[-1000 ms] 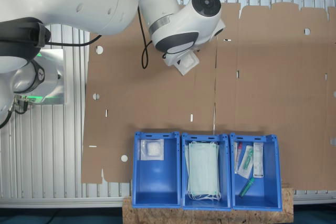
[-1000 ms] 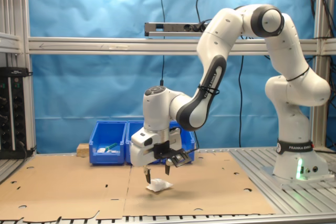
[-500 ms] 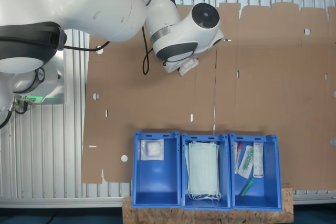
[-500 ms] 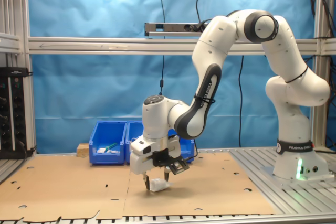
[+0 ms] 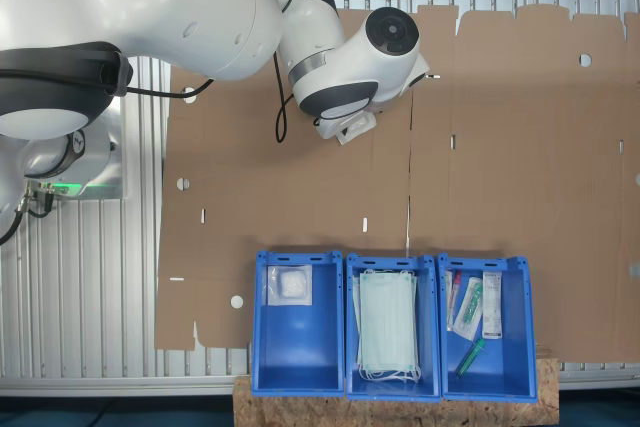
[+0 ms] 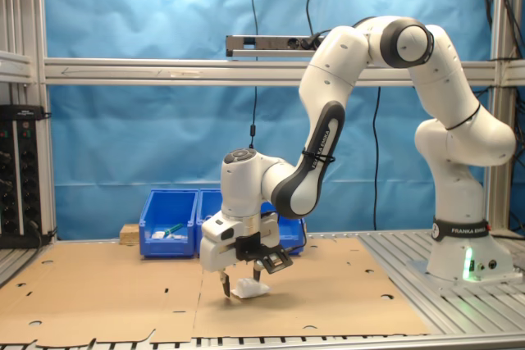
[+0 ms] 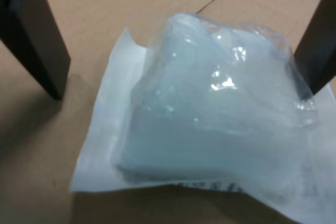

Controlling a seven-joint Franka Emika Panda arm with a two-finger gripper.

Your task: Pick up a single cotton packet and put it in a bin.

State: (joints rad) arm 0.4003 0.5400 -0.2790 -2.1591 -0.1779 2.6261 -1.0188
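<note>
Pincer: sitting low over the cardboard (image 6: 115, 288) with its two fingers (image 7: 39, 45) spread apart, one on each side of the packet (image 7: 210, 124). Seen in the second exterior view, the pincer (image 6: 242, 284) is hanging right at the packet (image 6: 249, 288), tips down near the sheet.

Packet: lying on the cardboard covering the desk, puffed up in the middle, its flat white edge spread out on the sheet. In the first exterior view just a corner of it (image 5: 354, 127) is peeking out from under the wrist.

Key relation: packet is sitting between the open fingers, not off to a side. In the wrist view one finger is standing clear of the wrapper with bare cardboard showing between them, and the other is right at the wrapper's edge, so it's looking off-centre toward that second finger. Can't tell if that finger is actually touching.

Long axis: not really seeing one, it's squarish and crumpled.

Bins: three blue ones (image 5: 298, 322) in a row, well apart from the packet; the one at the first exterior view's left is already holding a similar white packet (image 5: 289, 286).

Next: I'm guessing the fingers are closing on the puffy part, then lifting.
</note>
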